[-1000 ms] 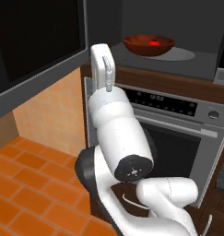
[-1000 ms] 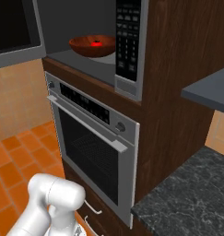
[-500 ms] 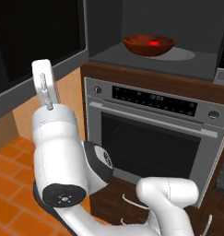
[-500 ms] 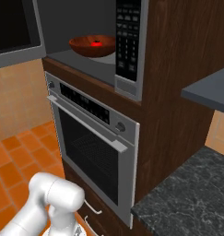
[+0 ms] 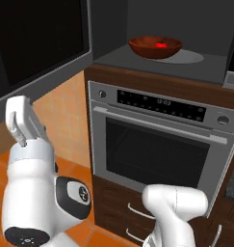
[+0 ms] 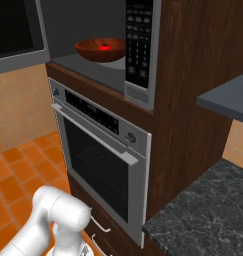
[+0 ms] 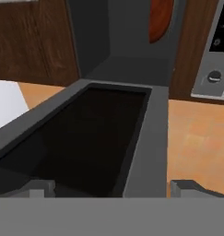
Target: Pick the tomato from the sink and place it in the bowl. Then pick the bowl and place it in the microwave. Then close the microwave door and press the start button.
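Observation:
The wooden bowl (image 5: 154, 47) stands inside the open microwave (image 5: 195, 34) with the small red tomato (image 5: 160, 45) in it; both also show in the right base view, bowl (image 6: 99, 50) and tomato (image 6: 104, 47). The microwave door (image 5: 36, 43) is swung wide open to the left. My arm is swung left, with the hand (image 5: 19, 118) low beside that door. In the hand view my gripper (image 7: 111, 189) is open and empty, its fingertips (image 7: 187, 186) close to the door's black glass (image 7: 85, 138), and the bowl's edge (image 7: 158, 18) lies beyond. The sink is out of view.
Under the microwave sits a steel-trimmed oven (image 5: 157, 144) with a bar handle, and drawers (image 5: 123, 202) below it. The microwave's button panel (image 6: 139, 45) faces right of the cavity. A dark stone counter (image 6: 203, 215) lies at lower right. The floor (image 6: 18, 175) is orange tile.
The arm has swung from in front of the microwave leftward and down toward the open door. The gripper has stayed open. Bowl and tomato have not moved.

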